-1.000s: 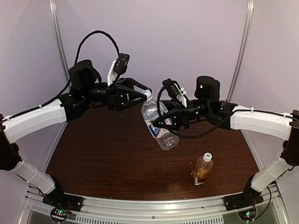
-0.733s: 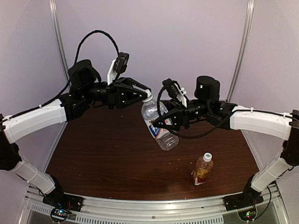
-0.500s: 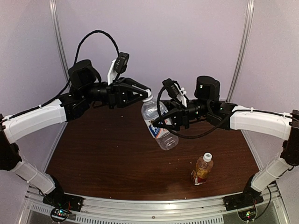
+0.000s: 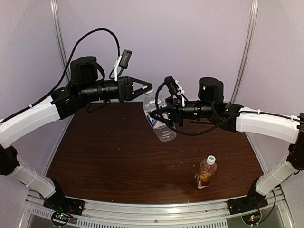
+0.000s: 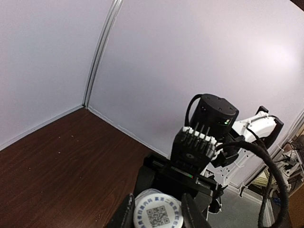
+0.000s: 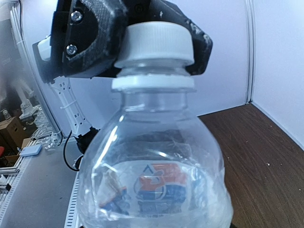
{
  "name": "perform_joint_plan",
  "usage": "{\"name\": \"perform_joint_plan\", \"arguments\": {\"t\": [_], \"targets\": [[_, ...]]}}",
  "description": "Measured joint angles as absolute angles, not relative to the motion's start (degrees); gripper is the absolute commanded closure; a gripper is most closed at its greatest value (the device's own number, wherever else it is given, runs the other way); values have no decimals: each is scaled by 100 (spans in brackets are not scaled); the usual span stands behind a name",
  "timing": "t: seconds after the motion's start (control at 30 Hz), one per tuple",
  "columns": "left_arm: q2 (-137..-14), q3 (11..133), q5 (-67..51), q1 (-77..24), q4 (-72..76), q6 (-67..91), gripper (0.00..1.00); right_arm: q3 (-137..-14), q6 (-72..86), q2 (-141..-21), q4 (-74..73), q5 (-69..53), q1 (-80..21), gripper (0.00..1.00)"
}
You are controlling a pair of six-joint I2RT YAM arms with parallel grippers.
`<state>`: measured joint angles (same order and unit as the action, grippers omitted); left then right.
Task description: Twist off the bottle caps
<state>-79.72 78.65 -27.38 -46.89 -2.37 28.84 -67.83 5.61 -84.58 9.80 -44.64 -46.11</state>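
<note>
Top external: left jaws pinch the white cap (image 6: 154,43), right jaws clamp the clear bottle (image 4: 164,131) clear of the table (image 4: 104,152)

Above the far middle of the table (image 4: 109,156) I hold the lifted bottle (image 4: 164,133) in the air, tilted: neck up and to the left, base down and to the right. My right gripper (image 4: 160,115) reaches in from the right and clasps its body; my left gripper (image 4: 149,90) comes from the left, its fingers (image 5: 192,212) pressed on either side of the first cap (image 5: 156,214); the standing bottle (image 4: 205,174) is upright on the table, nearer the front and off to the right, well apart from the lifted one, with the second cap (image 4: 211,159) on top.
</note>
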Motion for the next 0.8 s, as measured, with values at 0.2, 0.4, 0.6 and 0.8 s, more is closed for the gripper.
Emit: {"name": "perform_joint_plan", "arguments": {"t": [0.2,0.4,0.6,0.8], "targets": [[-7994,7955,-2257,-4775,-499,3037,68,-6554,596,-8409,1297,-3874,-4731,55],[-8025,7955,-2206,-4772,-425,3138,57,-6536,600,-8405,1308,-3745,-4729,55],[-8025,7950,-2228,-4772,-353,3168,46,-6536,598,-8364,1299,-3739,-4724,55],[-8025,7950,-2290,-4768,-338,3120,22,-6536,591,-8326,1238,-3774,-4724,55]]}}
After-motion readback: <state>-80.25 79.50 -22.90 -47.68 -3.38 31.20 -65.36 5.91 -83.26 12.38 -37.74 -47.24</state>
